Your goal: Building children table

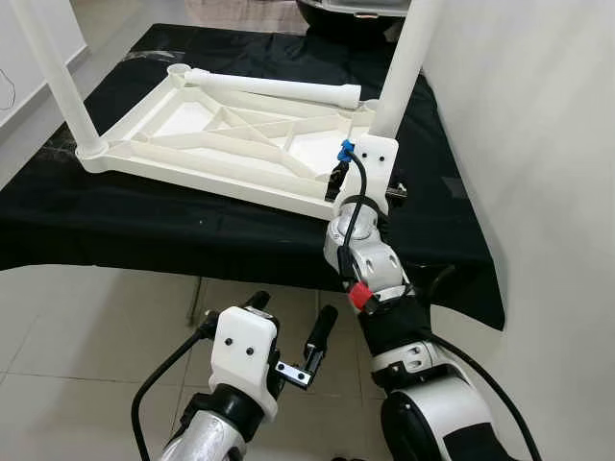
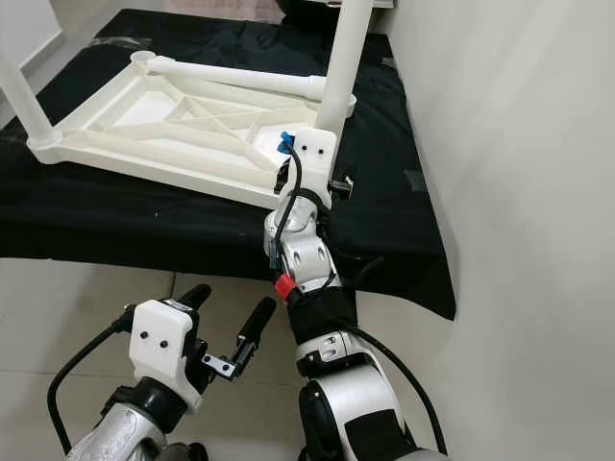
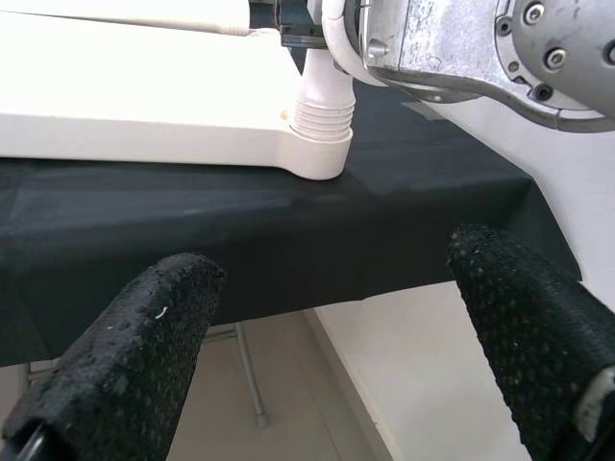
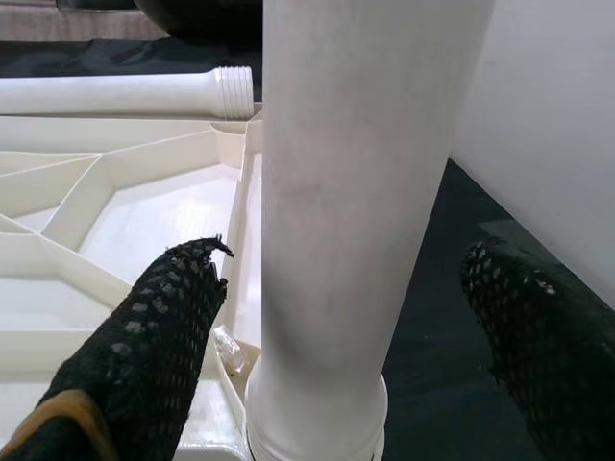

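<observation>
Head views: an inverted white ribbed plastic tabletop [image 1: 231, 144] lies on a black cloth [image 1: 115, 221]; a smooth cylindrical leg [image 1: 404, 67] stands in its near corner. Left wrist: left gripper [image 3: 332, 355], spread, textured fingers, low before the cloth. Right wrist: right gripper [image 4: 336, 317], spread, flanks the leg.
</observation>
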